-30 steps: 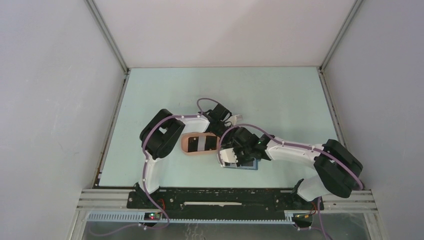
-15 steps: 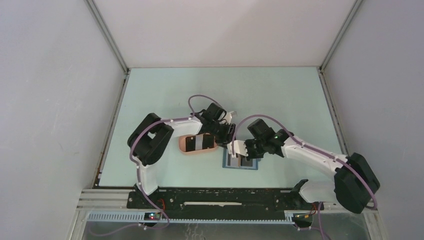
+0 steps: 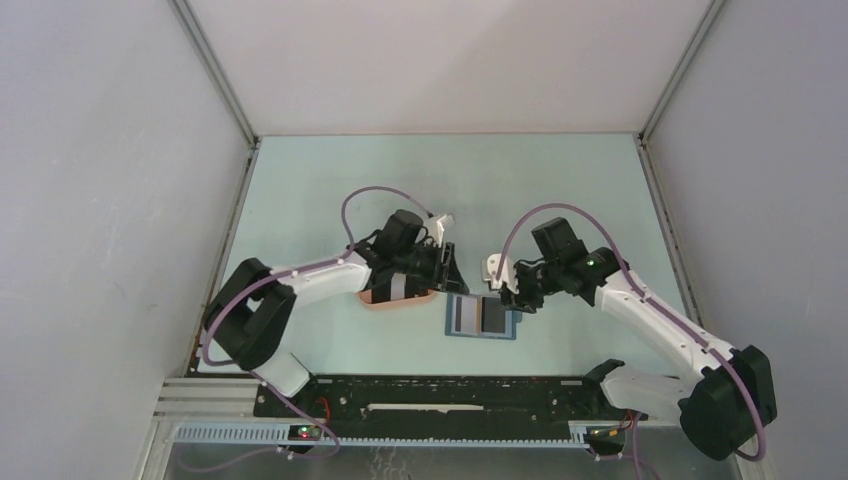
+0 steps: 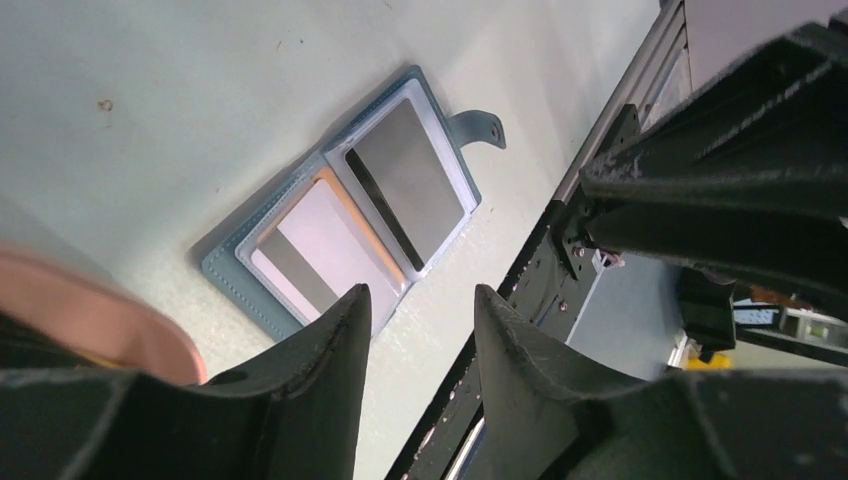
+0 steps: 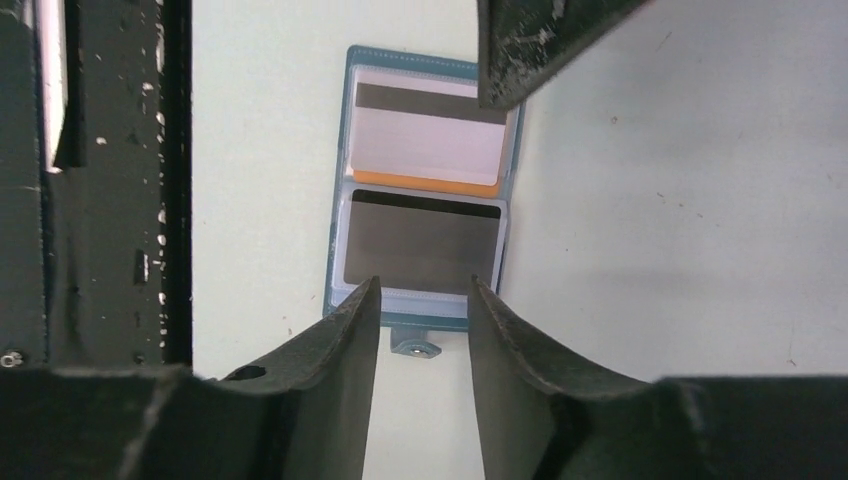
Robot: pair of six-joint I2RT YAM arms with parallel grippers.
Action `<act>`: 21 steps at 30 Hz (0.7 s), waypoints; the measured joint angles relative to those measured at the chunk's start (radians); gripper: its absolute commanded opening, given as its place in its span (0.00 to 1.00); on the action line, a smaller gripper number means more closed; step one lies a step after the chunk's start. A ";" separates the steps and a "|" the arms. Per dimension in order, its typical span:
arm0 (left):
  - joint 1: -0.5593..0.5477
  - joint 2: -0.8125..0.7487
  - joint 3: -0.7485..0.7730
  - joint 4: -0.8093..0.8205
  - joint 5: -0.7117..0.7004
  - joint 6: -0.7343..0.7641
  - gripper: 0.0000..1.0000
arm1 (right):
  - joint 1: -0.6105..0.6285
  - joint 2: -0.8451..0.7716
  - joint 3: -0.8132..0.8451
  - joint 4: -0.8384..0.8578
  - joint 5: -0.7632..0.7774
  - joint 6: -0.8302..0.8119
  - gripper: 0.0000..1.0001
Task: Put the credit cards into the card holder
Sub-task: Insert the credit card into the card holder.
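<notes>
Lifted off the wallet [image 3: 480, 317], the right gripper [image 3: 512, 292] now hangs at its 1 o'clock.
Three cards lie in the open wallet: one pale card, one orange card [image 5: 425, 180], one dark card [image 5: 422, 250]. Both grippers stand open and empty; the left gripper [image 3: 443, 275] is just right of the one pink tray [image 3: 368, 298], at the wallet's 10 o'clock.

The left arm [image 3: 310, 278] stretches from its base up and to the right, with the elbow folded low at the near left and the forearm running towards the middle. The left fingers [image 4: 320, 385] stand parted with a plain gap between them and nothing gripped. The right arm [image 3: 655, 315] reaches from its elbow at the near right up and to the left, its end turned towards the other arm. The right fingers [image 5: 335, 370] are likewise apart and empty. The two sets of fingers sit near each other, not touching.
</notes>
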 measured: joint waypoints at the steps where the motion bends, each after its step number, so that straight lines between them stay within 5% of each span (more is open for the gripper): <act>1: 0.000 -0.026 -0.018 0.011 -0.011 0.001 0.48 | -0.014 -0.009 0.006 -0.010 -0.018 0.009 0.50; 12: -0.008 -0.485 -0.208 0.063 -0.203 0.045 0.49 | -0.154 -0.020 0.069 -0.090 -0.241 0.101 0.65; 21: -0.009 -0.813 -0.361 0.074 -0.394 0.065 0.86 | -0.238 0.001 0.111 -0.149 -0.384 0.191 0.68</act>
